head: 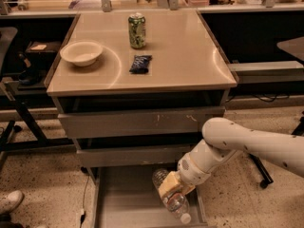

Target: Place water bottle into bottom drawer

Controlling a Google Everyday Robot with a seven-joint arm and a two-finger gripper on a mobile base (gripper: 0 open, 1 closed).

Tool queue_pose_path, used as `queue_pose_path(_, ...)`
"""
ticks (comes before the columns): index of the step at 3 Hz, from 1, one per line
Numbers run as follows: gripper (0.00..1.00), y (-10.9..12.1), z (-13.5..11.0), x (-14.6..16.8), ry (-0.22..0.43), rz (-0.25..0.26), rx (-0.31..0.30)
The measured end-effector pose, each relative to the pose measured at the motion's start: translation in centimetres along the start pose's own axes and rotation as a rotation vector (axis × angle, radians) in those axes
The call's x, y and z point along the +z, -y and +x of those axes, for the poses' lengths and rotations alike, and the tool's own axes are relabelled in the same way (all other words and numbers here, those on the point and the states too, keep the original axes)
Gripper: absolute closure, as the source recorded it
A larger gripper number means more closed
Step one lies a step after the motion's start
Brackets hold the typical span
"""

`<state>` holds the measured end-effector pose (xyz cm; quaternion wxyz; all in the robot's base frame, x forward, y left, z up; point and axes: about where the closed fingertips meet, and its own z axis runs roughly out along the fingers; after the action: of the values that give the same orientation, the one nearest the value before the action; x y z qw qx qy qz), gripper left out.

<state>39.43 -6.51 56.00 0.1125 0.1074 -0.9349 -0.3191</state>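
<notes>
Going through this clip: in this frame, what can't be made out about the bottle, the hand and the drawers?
- Camera view: the hand, closed around the water bottle over the bottom drawer, hides the bottle's middle.
- Whether the bottle touches the drawer floor cannot be told from this angle.
- The bottom drawer's front is cut off by the lower edge.
- The upper drawers' insides are hidden by their own fronts.
</notes>
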Motion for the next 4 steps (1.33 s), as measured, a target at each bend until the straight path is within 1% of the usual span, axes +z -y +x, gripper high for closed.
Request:
queue_pose_path(1,1.0,0.0,0.0,0.0,0.0,0.0,0.0)
queue_pose_path(2,1.0,1.5,-0.7,3.3,-0.013,-0.026,0.036)
queue_pose_path(3,1.0,4.2,-2.3,7.5,0.026,-0.065,0.086)
queue_pose_path(4,1.0,6.2,-3.8,10.8,0.045,-0.091,0.123)
